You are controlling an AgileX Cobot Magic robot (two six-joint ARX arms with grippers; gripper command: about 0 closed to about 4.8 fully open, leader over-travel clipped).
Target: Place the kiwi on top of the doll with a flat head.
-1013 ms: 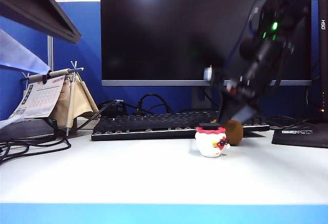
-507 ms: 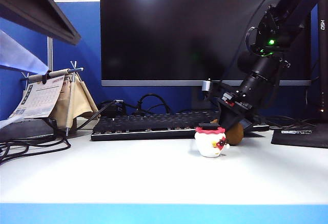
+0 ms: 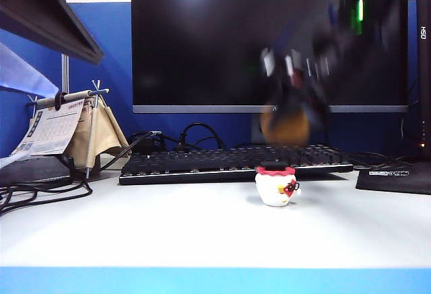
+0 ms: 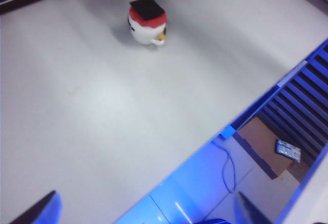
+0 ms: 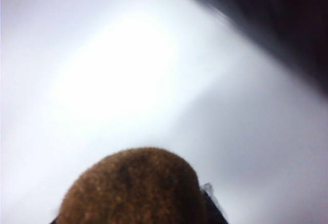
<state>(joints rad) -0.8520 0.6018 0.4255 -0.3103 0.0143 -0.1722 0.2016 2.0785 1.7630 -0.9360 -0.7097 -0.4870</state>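
The doll with a flat head (image 3: 276, 186) stands upright on the white table, white with a red collar and a black cap. It also shows in the left wrist view as the doll (image 4: 147, 21), far from my left gripper (image 4: 143, 216), which is open and empty over the table's front edge. The brown fuzzy kiwi (image 3: 284, 129) hangs blurred in the air a little above the doll, held in my right gripper (image 3: 291, 109). In the right wrist view the kiwi (image 5: 130, 183) fills the space between the jaws of the right gripper (image 5: 134, 220).
A black keyboard (image 3: 229, 163) lies just behind the doll, under a large dark monitor (image 3: 256, 38). A desk calendar (image 3: 57, 127) and cables (image 3: 40, 190) sit at the left. A dark mat (image 3: 397, 176) lies at the right. The table's blue front edge (image 4: 215, 152) is close to my left gripper.
My right gripper closed on the kiwi beside the doll and lifted it off the table to above the doll. The doll and left gripper stayed put.
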